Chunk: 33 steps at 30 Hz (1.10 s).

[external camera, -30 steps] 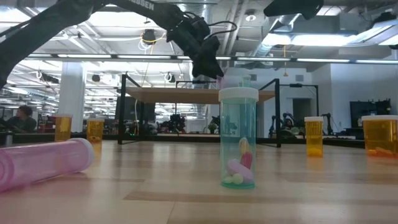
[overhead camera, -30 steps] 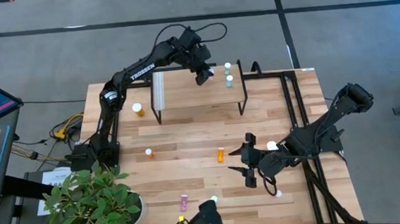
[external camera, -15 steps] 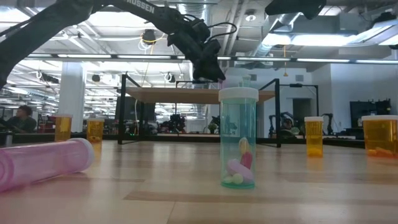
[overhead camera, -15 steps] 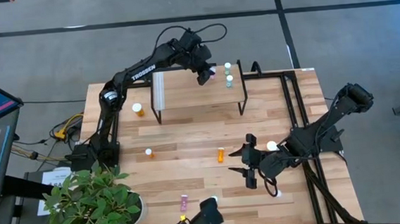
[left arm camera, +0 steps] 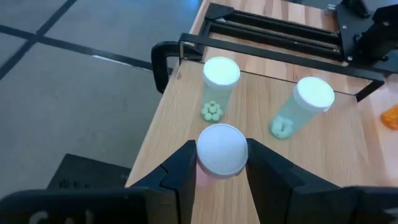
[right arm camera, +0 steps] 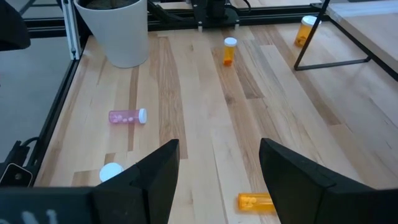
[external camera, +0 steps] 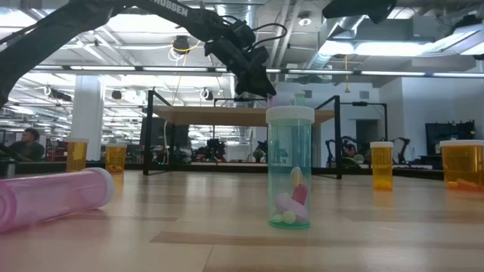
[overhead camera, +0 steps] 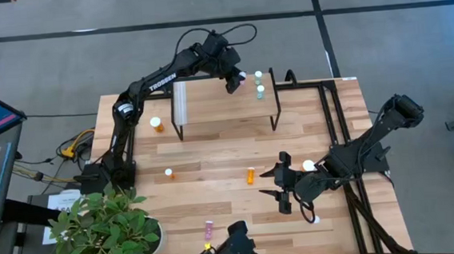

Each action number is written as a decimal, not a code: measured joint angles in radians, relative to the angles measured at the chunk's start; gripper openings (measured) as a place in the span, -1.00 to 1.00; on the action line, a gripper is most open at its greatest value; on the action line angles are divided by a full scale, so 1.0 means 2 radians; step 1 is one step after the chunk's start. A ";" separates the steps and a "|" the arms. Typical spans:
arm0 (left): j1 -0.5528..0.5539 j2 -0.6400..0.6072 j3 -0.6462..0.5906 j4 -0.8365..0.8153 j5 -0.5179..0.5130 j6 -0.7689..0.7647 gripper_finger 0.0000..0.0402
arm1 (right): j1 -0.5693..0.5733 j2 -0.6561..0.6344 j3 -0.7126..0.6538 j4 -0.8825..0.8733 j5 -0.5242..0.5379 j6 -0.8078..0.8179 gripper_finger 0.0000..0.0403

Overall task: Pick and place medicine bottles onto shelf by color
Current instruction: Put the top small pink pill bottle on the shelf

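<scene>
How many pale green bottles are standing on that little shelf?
2. One pale green white-capped bottle and a second green bottle stand side by side on the raised light-wood shelf, at the end far from its white ridged strip.

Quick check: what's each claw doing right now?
Left claw: shut on a white-capped bottle, over the shelf near two pale green bottles.
Right claw: open, holding nothing, above the table.
</scene>
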 joint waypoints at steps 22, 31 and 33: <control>0.008 0.019 0.001 -0.014 0.008 -0.009 -0.46 | -0.004 0.000 0.000 -0.004 -0.001 -0.005 0.21; 0.009 0.017 0.001 -0.035 0.009 -0.005 -0.46 | -0.004 0.000 0.000 -0.002 -0.001 -0.004 0.21; 0.009 0.017 0.001 -0.035 0.009 -0.005 -0.46 | -0.004 0.000 0.000 -0.002 -0.001 -0.004 0.21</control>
